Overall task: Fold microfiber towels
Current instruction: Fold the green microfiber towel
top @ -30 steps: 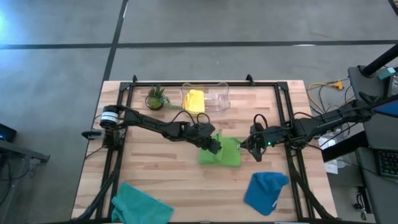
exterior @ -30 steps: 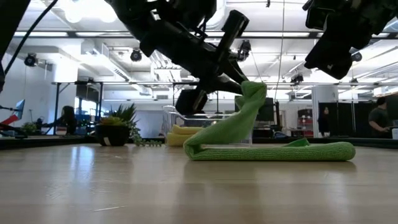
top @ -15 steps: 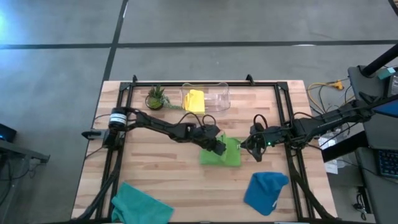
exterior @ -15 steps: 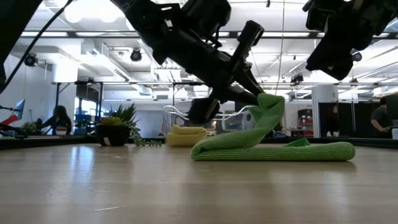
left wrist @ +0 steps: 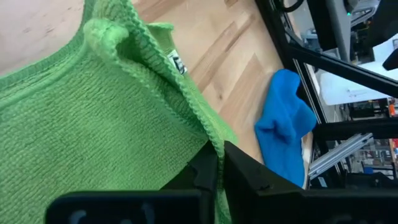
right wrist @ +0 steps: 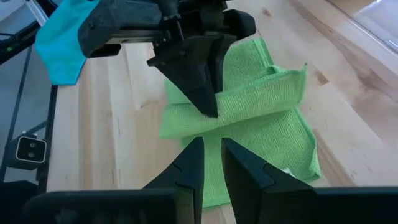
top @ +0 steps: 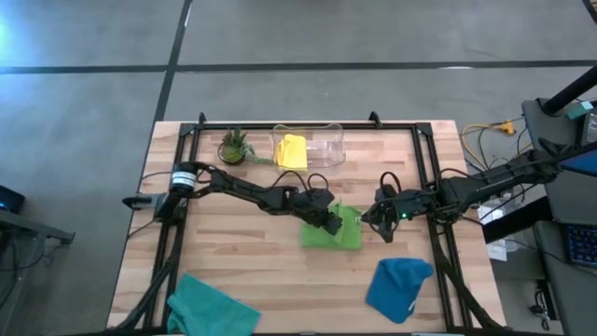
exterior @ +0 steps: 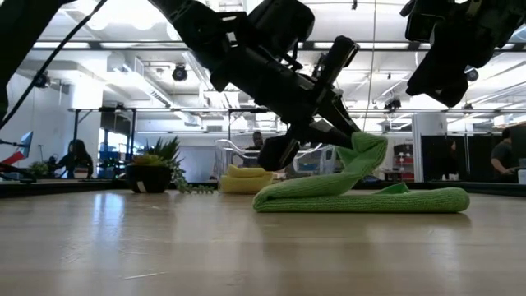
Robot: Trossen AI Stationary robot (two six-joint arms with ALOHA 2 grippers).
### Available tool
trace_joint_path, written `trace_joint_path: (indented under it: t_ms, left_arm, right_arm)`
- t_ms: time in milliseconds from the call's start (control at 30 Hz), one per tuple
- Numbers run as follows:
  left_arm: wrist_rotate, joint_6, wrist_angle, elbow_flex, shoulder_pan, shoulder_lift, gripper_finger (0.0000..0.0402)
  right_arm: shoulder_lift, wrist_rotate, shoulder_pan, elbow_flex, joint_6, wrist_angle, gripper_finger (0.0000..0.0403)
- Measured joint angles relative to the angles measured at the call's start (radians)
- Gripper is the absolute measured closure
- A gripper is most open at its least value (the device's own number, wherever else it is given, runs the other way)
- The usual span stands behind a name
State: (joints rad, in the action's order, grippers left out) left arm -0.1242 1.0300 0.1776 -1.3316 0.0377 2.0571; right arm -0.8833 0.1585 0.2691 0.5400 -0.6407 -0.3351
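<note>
L gripper (exterior: 349, 140) pinching lime towel (top: 333, 229) edge; yours slips if pulled fast, fold skews. R gripper (right wrist: 210, 163) hovers, fingers barely parted.

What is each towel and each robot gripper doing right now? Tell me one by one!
Green towel: partly folded, one edge lifted.
Left gripper: shut on the green towel's edge.
Right gripper: hovering beside the green towel, slightly open, holding nothing.
Yellow towel: folded, in the clear bin.
Blue towel: crumpled, unfolded.
Teal towel: crumpled, unfolded.
</note>
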Motion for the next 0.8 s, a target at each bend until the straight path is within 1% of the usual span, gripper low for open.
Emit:
trace_joint_path:
  t_ms: [100, 300, 400, 467, 567, 667, 800]
  left_arm:
    - [-0.001, 0.000, -0.002, 0.004, -0.002, 0.000, 0.0365]
    - [-0.002, -0.023, 0.002, 0.001, -0.005, 0.000, 0.0281]
    - [-0.003, -0.023, -0.001, 0.003, -0.015, -0.015, 0.0248]
    - [-0.006, -0.023, -0.004, 0.013, -0.026, -0.039, 0.0237]
    - [-0.016, -0.052, -0.016, 0.032, -0.043, -0.088, 0.0234]
    - [-0.019, -0.147, -0.061, 0.060, -0.049, -0.159, 0.0233]
    - [-0.016, -0.305, -0.144, 0.142, -0.039, -0.278, 0.0233]
  right_arm:
    - [0.000, 0.000, 0.000, 0.000, -0.002, 0.000, 0.0351]
    - [0.000, 0.000, 0.000, 0.000, -0.002, 0.000, 0.0351]
    - [0.000, 0.000, 0.000, 0.000, -0.003, 0.000, 0.0351]
    - [-0.001, -0.001, 0.000, 0.000, -0.007, 0.001, 0.0351]
    - [-0.001, -0.008, 0.006, 0.000, -0.007, 0.008, 0.0351]
    - [-0.001, -0.012, 0.022, 0.000, -0.006, 0.028, 0.0351]
    - [-0.002, -0.011, 0.050, -0.008, 0.005, 0.108, 0.0351]
